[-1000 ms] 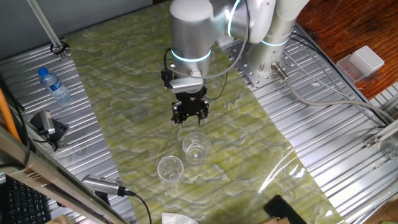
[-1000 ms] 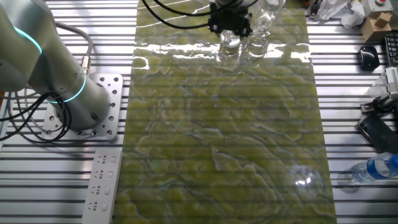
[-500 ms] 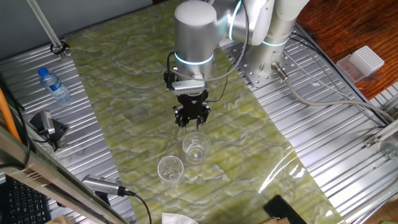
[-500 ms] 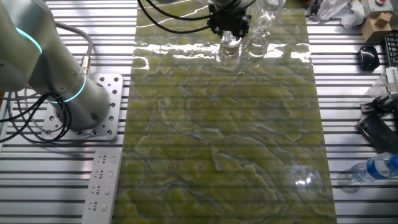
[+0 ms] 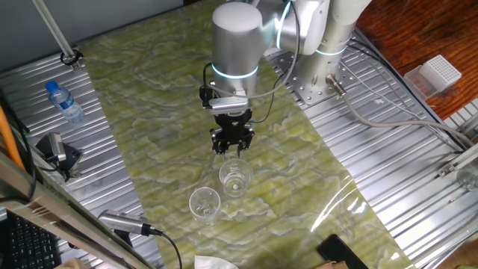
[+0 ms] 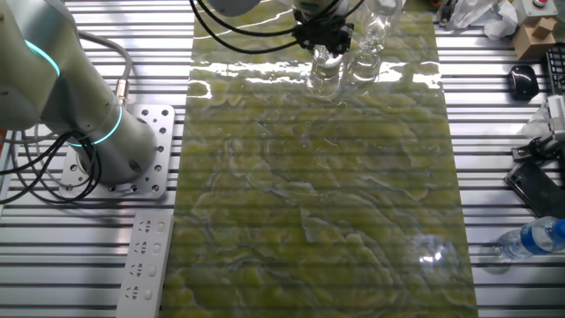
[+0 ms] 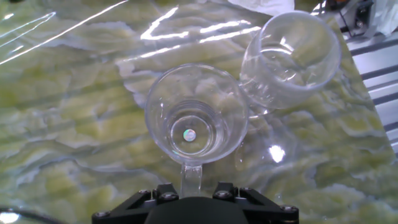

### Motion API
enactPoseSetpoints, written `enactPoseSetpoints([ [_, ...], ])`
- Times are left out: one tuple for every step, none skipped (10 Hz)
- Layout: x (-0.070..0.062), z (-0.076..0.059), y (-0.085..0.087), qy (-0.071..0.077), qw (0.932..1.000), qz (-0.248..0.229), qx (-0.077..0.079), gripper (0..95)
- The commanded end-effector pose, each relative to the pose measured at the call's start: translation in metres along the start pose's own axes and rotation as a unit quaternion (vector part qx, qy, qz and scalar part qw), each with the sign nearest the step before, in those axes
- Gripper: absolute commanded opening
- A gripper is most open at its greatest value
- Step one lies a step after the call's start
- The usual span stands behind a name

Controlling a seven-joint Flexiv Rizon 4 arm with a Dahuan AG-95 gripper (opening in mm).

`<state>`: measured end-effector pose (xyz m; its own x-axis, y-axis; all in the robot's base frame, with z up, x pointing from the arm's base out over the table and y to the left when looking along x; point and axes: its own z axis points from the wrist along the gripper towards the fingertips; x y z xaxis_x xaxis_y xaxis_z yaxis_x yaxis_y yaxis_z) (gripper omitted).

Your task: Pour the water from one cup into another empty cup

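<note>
the black two-finger gripper (image 5: 231, 146), partly open, hangs above the clear glass cup (image 7: 196, 115) at frame centre, whose rim touches the second clear glass cup (image 7: 290, 58) upper right, so a skewed descent could topple both.

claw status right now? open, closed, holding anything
claw: holding nothing, poised just above the nearer glass cup; it is partly open.

My surface (image 5: 149, 119) is ribbed metal with a green marbled mat (image 5: 172, 97) across its middle. Two clear glass cups (image 5: 234, 178) (image 5: 205, 202) stand close together on the mat. A blue-capped bottle (image 5: 64, 102) stands on the bare metal.
</note>
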<state>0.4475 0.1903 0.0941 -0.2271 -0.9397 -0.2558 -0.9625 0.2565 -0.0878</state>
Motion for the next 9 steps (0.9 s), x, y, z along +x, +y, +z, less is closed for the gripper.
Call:
enactPoseSetpoints([
  [0.000, 0.006, -0.001, -0.002, 1.0000, 0.001, 0.004, 38.0],
  [-0.001, 0.007, -0.001, -0.003, 1.0000, 0.001, 0.005, 38.0],
  [-0.002, 0.008, -0.001, -0.003, 1.0000, 0.000, 0.005, 38.0],
  [-0.002, 0.009, 0.000, -0.003, 1.0000, -0.001, 0.006, 38.0],
  [-0.002, 0.010, 0.000, -0.003, 1.0000, 0.000, 0.007, 38.0],
  [-0.003, 0.012, 0.001, -0.004, 0.9999, 0.002, 0.010, 38.0],
  [-0.003, 0.013, 0.002, -0.004, 0.9999, 0.004, 0.012, 38.0],
  [-0.004, 0.015, 0.002, -0.005, 0.9998, 0.005, 0.017, 38.0],
  [-0.004, 0.017, 0.003, -0.006, 0.9997, 0.008, 0.024, 19.0],
])
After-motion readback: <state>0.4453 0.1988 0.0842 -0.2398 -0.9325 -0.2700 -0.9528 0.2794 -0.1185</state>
